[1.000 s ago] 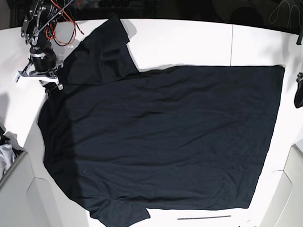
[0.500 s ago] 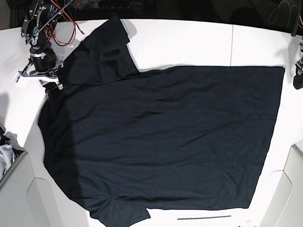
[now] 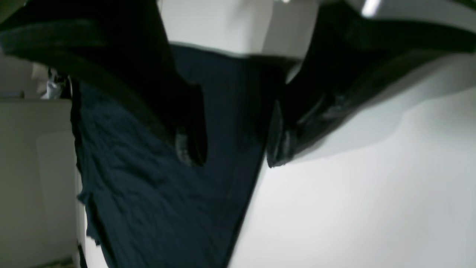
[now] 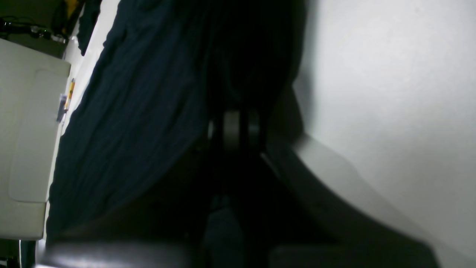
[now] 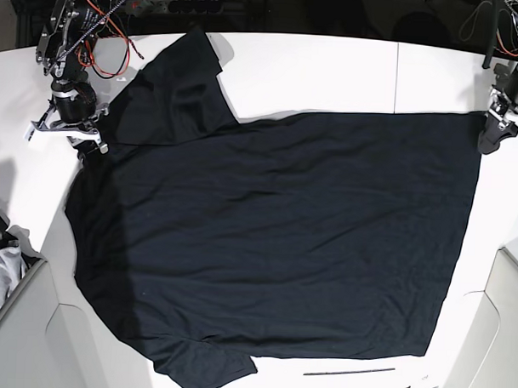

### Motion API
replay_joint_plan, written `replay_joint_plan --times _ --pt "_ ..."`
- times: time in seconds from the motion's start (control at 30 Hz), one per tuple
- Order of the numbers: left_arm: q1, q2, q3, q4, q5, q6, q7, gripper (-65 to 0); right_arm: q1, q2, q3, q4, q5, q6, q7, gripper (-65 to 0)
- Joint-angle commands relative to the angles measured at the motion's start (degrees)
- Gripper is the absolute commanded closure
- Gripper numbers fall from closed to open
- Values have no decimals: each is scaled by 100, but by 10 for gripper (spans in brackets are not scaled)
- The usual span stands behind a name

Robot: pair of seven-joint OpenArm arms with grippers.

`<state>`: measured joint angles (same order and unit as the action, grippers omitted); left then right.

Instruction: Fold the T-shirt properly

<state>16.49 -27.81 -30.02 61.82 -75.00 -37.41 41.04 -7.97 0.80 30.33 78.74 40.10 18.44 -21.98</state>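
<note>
Black short-sleeved T-shirt: spread across the white worktop
Feel: probably light, limp, easily creased
Right tool: narrow, pinching shirt fabric
Left tool: wide, astride the shirt's edge
Best hold: likely that corner, both layers

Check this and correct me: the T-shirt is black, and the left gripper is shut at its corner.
Not shut: the left gripper is open at the T-shirt's corner, as the left wrist view shows. The T-shirt is black, as you say.
</note>
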Motion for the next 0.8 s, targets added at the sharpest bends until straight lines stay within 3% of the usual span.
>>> replay_joint_plan --times 0.0,0.47,0.7,0.77 --pt "35 50 177 -37 -17 116 339 -297 -2 13 -9 22 98 7 -81 0" --pt "179 -173 391 186 442 114 929 -297 -2 13 -9 22 94 7 -79 0" --pt "177 -341 391 437 667 114 938 -296 0 13 -7 22 94 7 -79 0" --pt "177 -428 376 479 664 111 938 -255 0 13 -7 24 94 7 -79 0"
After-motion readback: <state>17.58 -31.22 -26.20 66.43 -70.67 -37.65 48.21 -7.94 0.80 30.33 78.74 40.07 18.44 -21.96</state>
